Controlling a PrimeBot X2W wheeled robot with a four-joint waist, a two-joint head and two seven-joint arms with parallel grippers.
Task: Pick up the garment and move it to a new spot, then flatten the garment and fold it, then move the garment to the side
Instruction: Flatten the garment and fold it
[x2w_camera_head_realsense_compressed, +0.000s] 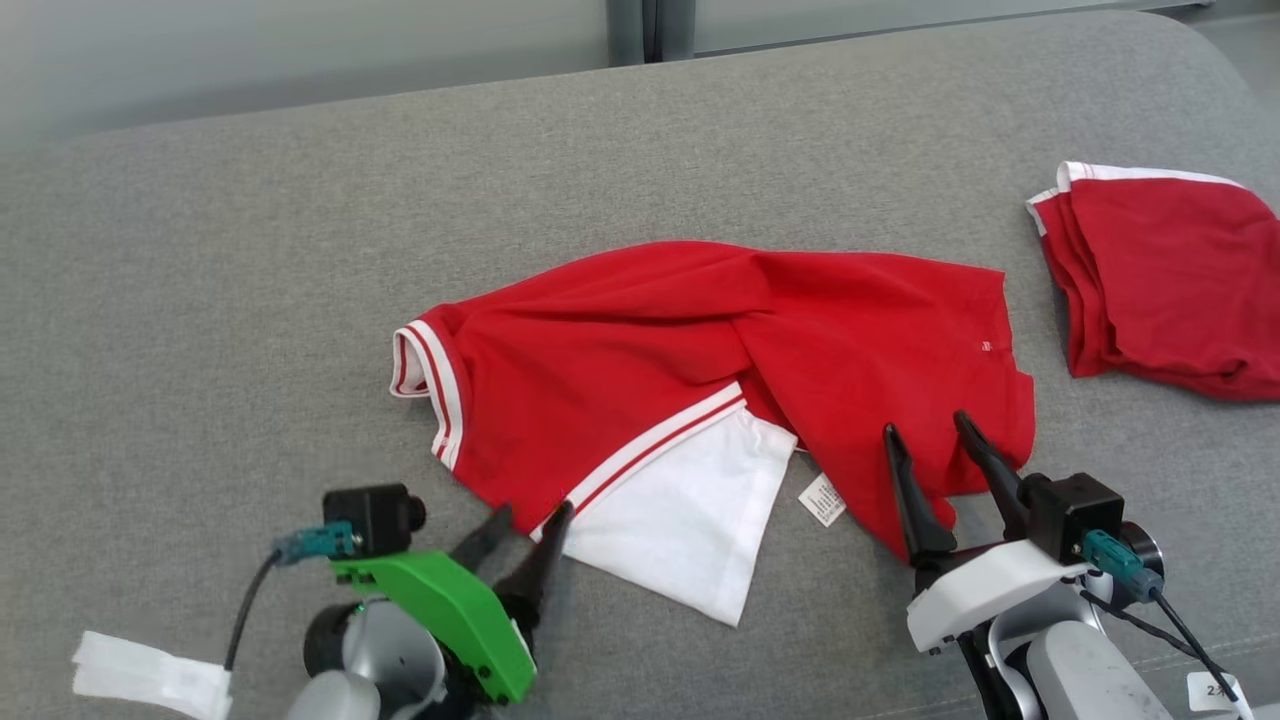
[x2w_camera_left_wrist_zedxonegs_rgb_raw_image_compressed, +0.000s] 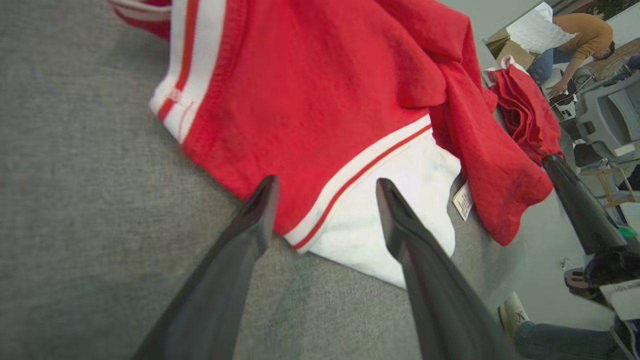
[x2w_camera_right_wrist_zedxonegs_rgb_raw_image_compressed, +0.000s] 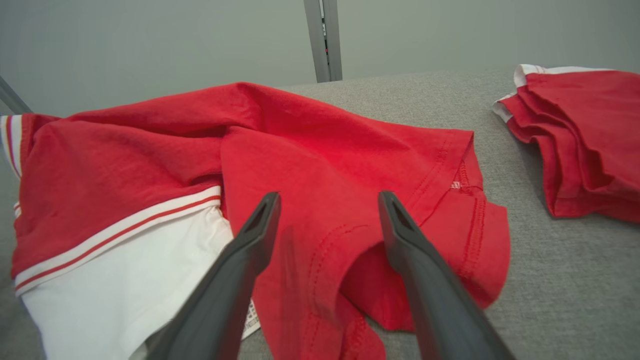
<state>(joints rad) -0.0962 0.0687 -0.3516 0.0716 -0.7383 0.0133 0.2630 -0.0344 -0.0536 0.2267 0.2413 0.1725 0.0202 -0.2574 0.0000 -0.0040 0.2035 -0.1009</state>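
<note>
Crumpled red garment (x2w_camera_head_realsense_compressed: 700, 340) lies at both grippers' tips.
The left gripper (x2w_camera_head_realsense_compressed: 531, 512) gapes across its striped edge (white panel beside one finger); the right gripper (x2w_camera_head_realsense_compressed: 925, 423), likewise spread, holds nothing, red hem showing between its jaws.

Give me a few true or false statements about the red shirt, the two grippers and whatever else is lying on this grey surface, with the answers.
1. The left gripper and the right gripper are both open. True.
2. The red garment lies flat and smooth. False: it is rumpled and twisted over itself.
3. A second red garment lies to the right, apart from the first. True.
4. The left gripper is clamped on the red garment. False: its fingers stand apart at the striped hem, closed on nothing.
5. The care label is hidden. False: the care label shows at the red garment's near edge.
</note>
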